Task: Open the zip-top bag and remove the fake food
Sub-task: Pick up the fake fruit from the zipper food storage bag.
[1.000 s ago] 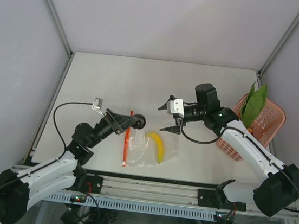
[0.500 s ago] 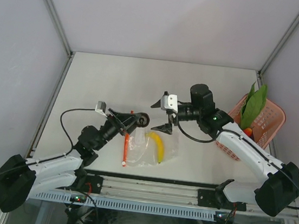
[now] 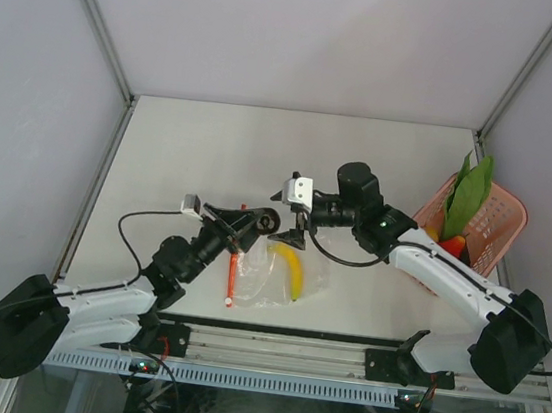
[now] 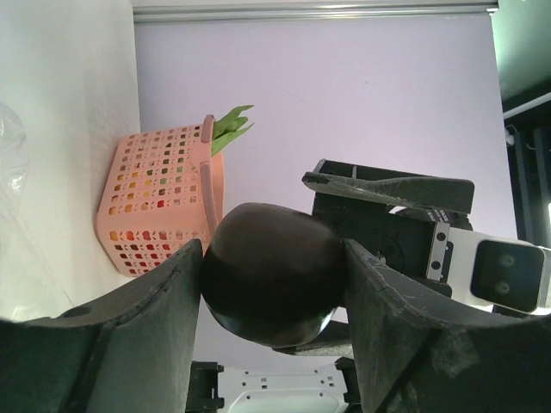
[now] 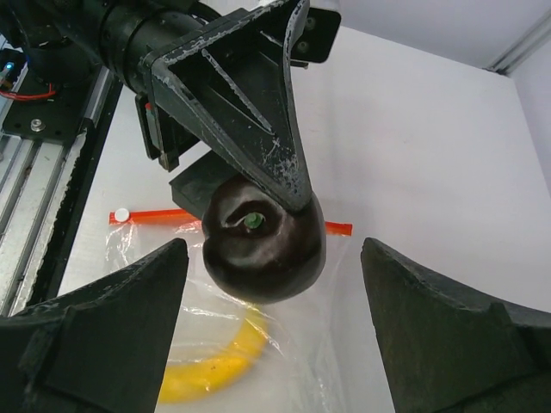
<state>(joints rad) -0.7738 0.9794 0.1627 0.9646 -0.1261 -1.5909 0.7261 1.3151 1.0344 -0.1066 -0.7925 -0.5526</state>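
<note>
The zip-top bag (image 3: 283,276) lies on the surface (image 3: 193,146) with only the banana (image 3: 292,269) visible inside, while well above it the left hand (image 3: 263,223) clamps the dark ball (image 5: 263,237), the right hand (image 3: 291,216) faces it spread wide and empty, and greens (image 3: 471,190) sit in the basket (image 3: 501,222).

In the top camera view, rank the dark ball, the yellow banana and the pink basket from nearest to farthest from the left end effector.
1. dark ball: clamped in the left end effector itself.
2. yellow banana: in the zip-top bag, just to its right.
3. pink basket: at the far right.
</note>
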